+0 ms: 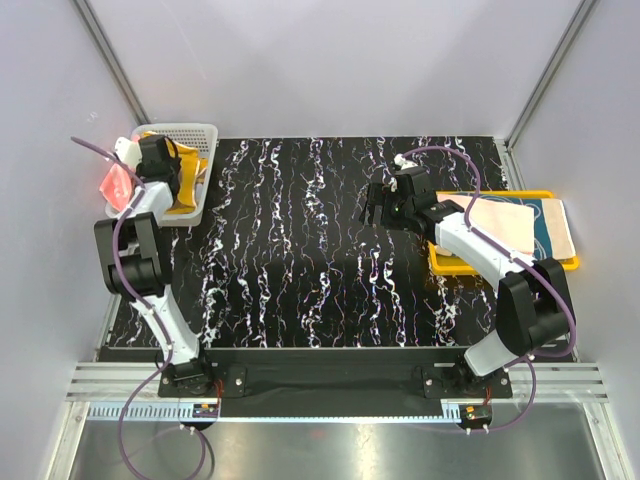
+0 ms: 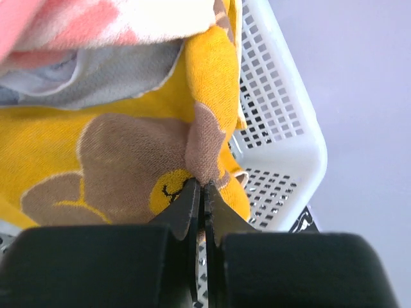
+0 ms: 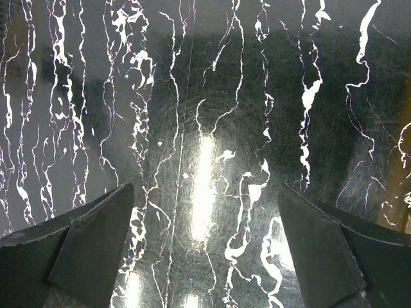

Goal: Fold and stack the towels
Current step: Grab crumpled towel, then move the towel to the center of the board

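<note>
An orange-yellow towel with a brown bear (image 2: 96,147) lies in the white mesh basket (image 2: 282,115). My left gripper (image 2: 201,184) is shut on a raised brown fold of it. From above, the left gripper (image 1: 165,165) sits inside the basket (image 1: 185,130) on that towel (image 1: 192,178). A coral pink towel (image 1: 114,185) hangs over the basket's left side, and the left wrist view also shows this pink towel (image 2: 70,25) above a pale cloth (image 2: 109,77). A pale peach towel (image 1: 500,225) lies folded on a teal-and-cream one (image 1: 553,228). My right gripper (image 1: 378,205) (image 3: 205,186) hangs open over bare table.
The folded towels rest in a yellow tray (image 1: 540,264) at the right edge of the black marbled table (image 1: 300,250). Grey walls close in the back and both sides. The basket stands in the far left corner.
</note>
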Robot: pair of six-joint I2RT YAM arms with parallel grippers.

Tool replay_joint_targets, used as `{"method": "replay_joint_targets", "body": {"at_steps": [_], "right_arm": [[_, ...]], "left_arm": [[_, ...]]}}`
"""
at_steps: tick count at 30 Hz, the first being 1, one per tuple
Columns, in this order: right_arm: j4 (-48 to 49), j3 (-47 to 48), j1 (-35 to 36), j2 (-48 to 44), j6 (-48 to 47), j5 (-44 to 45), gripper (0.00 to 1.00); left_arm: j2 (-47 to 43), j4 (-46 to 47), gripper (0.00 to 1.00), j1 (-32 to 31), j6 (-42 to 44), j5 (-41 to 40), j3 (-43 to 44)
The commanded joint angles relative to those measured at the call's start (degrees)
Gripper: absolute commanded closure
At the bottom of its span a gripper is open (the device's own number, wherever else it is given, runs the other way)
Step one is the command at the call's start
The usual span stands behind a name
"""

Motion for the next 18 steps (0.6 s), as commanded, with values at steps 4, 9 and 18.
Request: {"method": "replay_joint_targets", "body": {"at_steps": [4, 9, 18], "right_arm": [[1.92, 2.48, 0.56, -0.24, -0.79, -1.28, 0.0], [2.1, 2.48, 0.64, -0.07, -0.97, -1.19, 0.0], [2.45, 2.66, 0.56, -0.68, -1.67, -0.05, 0.0]], "left_arm": [[-8.66, 11.42, 1.0, -2.4, 0.84, 0.42, -8.03], [-14.73, 14.94, 1.0, -4.95, 1.89, 1.03, -14.09], [-28.0, 12.4, 1.0, -15.23, 7.08, -1.07, -18.41]]}}
